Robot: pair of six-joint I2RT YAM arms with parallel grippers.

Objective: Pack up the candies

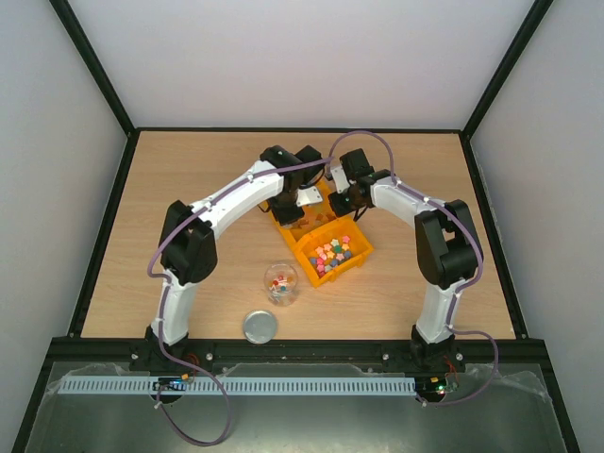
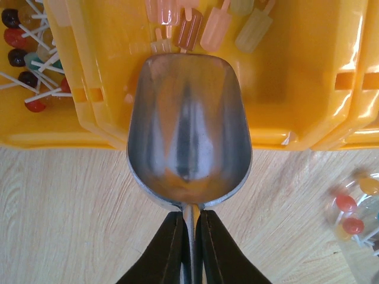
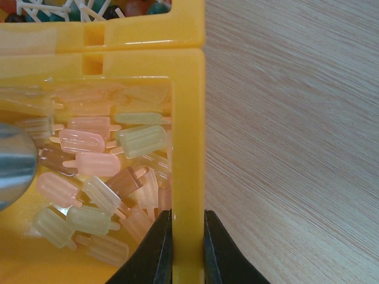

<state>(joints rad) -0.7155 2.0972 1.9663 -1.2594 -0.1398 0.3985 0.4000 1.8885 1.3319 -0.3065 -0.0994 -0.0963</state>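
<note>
Between white walls (image 1: 302,57), wooden table (image 1: 189,179) with yellow bins (image 3: 188,148), candies (image 2: 16,38).

Bright yellow bins (image 3: 188,118) on the pale wood-grain table (image 3: 296,148), a dull silver scoop (image 2: 188,127) catching orange reflections, red, dark and teal candies (image 2: 15,36) on white sticks, translucent pink, pale green and brownish ice-lolly sweets (image 3: 95,160), pastel multicoloured blocks (image 1: 332,252), and white-and-black arms (image 1: 236,193) trailing purple cables (image 1: 361,133).

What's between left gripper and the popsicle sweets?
The metal scoop held by the left gripper, its bowl over the yellow bin's wall; left wrist view.
</note>
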